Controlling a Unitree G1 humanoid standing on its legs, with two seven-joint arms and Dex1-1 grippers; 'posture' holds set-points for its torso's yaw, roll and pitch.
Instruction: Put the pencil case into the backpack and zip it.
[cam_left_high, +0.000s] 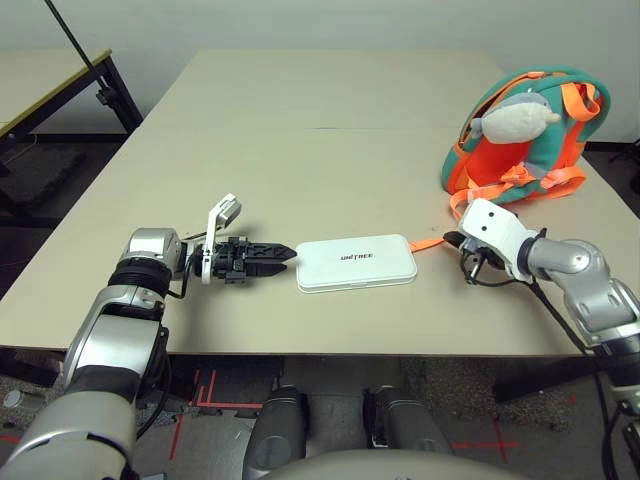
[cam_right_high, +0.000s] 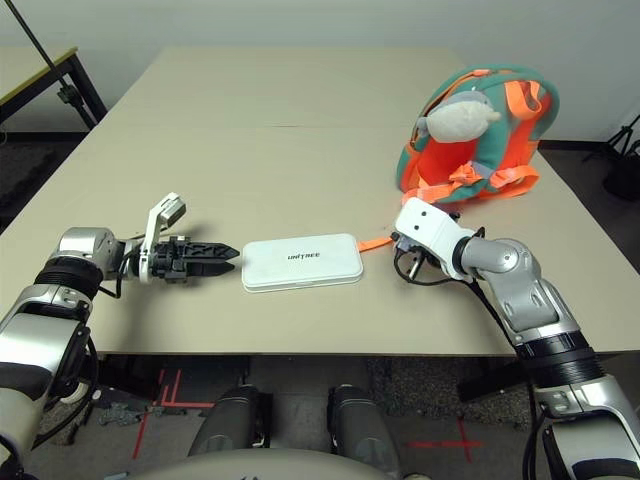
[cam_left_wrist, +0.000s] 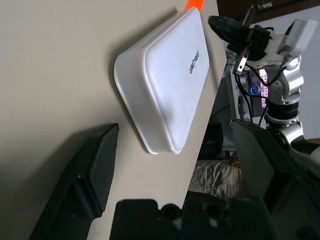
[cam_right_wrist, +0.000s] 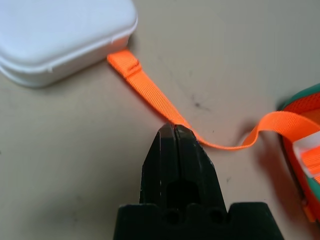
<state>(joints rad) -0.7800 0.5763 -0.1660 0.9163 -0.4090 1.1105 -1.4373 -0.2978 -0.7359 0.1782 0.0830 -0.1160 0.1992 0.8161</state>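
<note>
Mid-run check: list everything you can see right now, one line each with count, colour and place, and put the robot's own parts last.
pencil case: one, white with black lettering, flat on the table near its front edge, between the two grippers.
backpack: one, teal and orange, far right of the table.
plush shark: one, grey-white, on the backpack's front.
loose strap: one, orange, trailing from the backpack across the table to the pencil case's right end.
table: one, beige.
second table: one, black frame, far left.
left gripper: black fingers, open, pointing at the case's left end.
right gripper: black fingers, shut, over the strap.
</note>
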